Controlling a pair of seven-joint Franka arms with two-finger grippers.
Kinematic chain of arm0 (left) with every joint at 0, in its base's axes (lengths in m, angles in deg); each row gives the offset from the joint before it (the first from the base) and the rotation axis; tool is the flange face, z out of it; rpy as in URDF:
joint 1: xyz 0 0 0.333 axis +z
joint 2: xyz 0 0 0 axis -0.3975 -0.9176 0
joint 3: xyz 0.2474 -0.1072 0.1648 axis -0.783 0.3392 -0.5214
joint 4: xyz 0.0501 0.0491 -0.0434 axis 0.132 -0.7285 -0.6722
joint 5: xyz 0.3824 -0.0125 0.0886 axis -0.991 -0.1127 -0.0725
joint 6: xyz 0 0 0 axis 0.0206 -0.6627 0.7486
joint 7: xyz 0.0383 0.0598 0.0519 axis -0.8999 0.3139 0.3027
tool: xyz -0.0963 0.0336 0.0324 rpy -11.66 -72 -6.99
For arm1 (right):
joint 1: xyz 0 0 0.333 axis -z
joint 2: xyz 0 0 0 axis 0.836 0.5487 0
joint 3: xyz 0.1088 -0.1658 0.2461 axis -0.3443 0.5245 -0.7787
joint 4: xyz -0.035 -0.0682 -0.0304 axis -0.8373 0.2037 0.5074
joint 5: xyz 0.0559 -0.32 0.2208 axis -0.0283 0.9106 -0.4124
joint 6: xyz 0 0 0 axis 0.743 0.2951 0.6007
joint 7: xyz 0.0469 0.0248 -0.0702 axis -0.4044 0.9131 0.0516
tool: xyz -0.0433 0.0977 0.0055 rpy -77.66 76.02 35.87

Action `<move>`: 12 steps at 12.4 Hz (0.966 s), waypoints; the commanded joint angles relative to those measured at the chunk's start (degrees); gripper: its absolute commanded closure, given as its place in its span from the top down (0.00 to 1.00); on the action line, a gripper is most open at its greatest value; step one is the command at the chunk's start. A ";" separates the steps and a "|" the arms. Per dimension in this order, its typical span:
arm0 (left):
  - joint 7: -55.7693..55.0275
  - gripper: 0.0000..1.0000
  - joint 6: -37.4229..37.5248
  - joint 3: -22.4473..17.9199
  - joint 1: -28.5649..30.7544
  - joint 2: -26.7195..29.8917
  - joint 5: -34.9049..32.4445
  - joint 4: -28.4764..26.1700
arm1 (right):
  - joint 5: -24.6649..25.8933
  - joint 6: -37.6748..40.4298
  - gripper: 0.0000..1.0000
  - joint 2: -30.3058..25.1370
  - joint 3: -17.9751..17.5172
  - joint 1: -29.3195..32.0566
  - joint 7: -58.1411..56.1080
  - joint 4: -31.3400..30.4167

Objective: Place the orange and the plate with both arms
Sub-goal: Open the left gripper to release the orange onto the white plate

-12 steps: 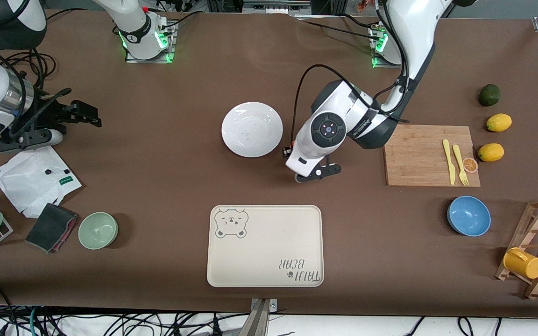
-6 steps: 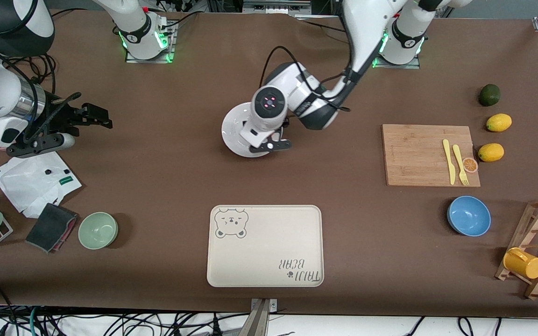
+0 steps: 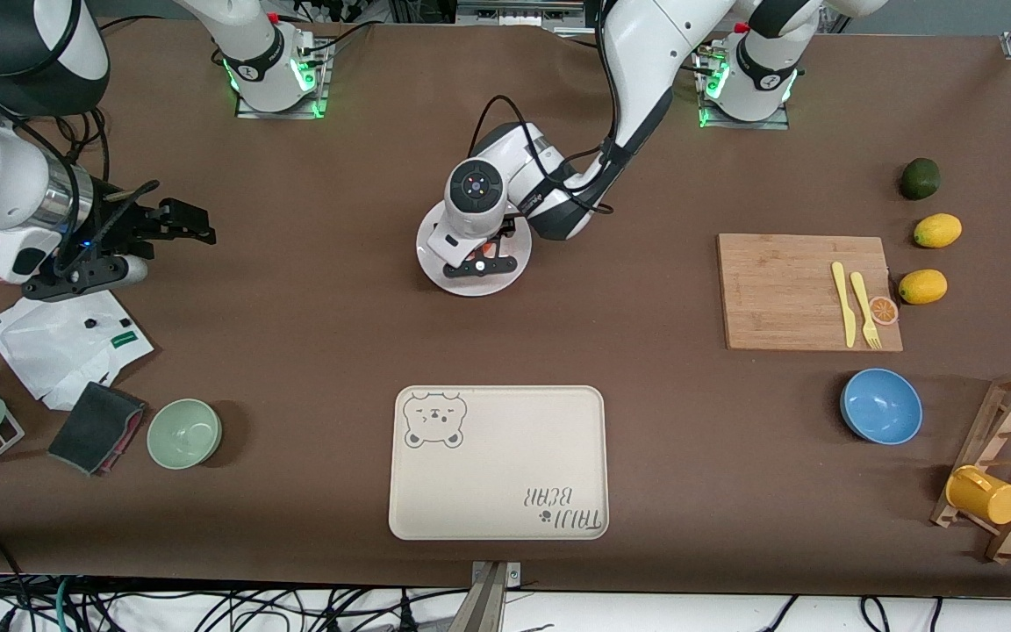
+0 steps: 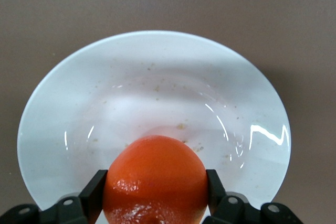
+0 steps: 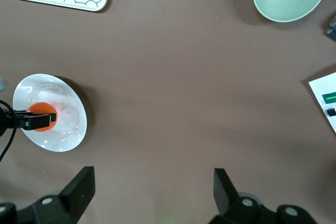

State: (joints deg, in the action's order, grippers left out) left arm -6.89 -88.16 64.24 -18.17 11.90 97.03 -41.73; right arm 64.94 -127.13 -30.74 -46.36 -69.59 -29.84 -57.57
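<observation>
The white plate (image 3: 429, 257) lies on the brown table near the middle, toward the robots' bases. My left gripper (image 3: 479, 263) hangs just over the plate, shut on the orange (image 4: 155, 179), which sits between its two fingers. The left wrist view shows the plate (image 4: 152, 77) right under the orange. The right wrist view shows the plate (image 5: 68, 124) with the orange (image 5: 42, 119) over it. My right gripper (image 3: 194, 224) is open and empty over bare table at the right arm's end; its own view (image 5: 152, 184) shows only brown table between the fingers.
A cream bear tray (image 3: 497, 461) lies nearer the front camera than the plate. A green bowl (image 3: 184, 433), a dark sponge (image 3: 97, 427) and a white packet (image 3: 67, 338) lie below the right gripper. A cutting board (image 3: 786, 290), two lemons, a blue bowl (image 3: 881, 405) and a wooden rack stand at the left arm's end.
My left gripper has carried the orange from beside the cutting board to over the plate. My right gripper has drifted slightly toward the table's middle, still open.
</observation>
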 commanded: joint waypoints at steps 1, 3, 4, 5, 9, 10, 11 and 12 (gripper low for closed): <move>0.05 1.00 -0.31 -0.49 -0.60 -1.49 1.46 1.69 | -0.92 0.70 1.00 0.31 -0.15 0.04 0.20 0.73; 0.14 1.00 0.30 -0.49 0.27 -0.35 1.28 1.95 | -2.40 0.36 1.00 1.27 -0.23 -0.14 0.29 0.73; 0.23 1.00 1.35 -0.58 1.76 1.22 1.19 1.86 | -4.24 0.27 1.00 1.54 -0.23 -0.23 0.38 0.73; 0.31 1.00 4.23 -0.58 3.16 2.37 1.10 1.78 | -4.43 0.18 1.00 1.72 -0.23 -0.23 0.20 0.64; 0.84 1.00 16.54 -0.58 10.81 9.40 0.93 2.04 | -7.75 -1.31 1.00 3.12 -0.84 -0.93 0.03 0.03; 0.93 1.00 18.83 -0.84 12.22 9.67 0.84 2.21 | -9.25 -1.84 1.00 3.65 -1.63 -0.93 0.03 -0.24; 2.41 1.00 19.90 -0.76 14.23 10.89 -0.47 2.21 | -10.05 -3.24 1.00 4.00 -2.86 -0.93 0.03 -1.20; 6.51 1.00 22.26 -0.58 16.43 12.47 -1.61 2.30 | -10.49 -5.25 1.00 4.09 -4.09 -0.84 0.03 -2.86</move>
State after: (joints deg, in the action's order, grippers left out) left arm -4.94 -68.88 63.28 -4.43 21.75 96.76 -38.54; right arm 56.10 -129.51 -26.73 -48.76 -70.42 -29.84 -58.16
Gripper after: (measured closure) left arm 0.000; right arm 0.000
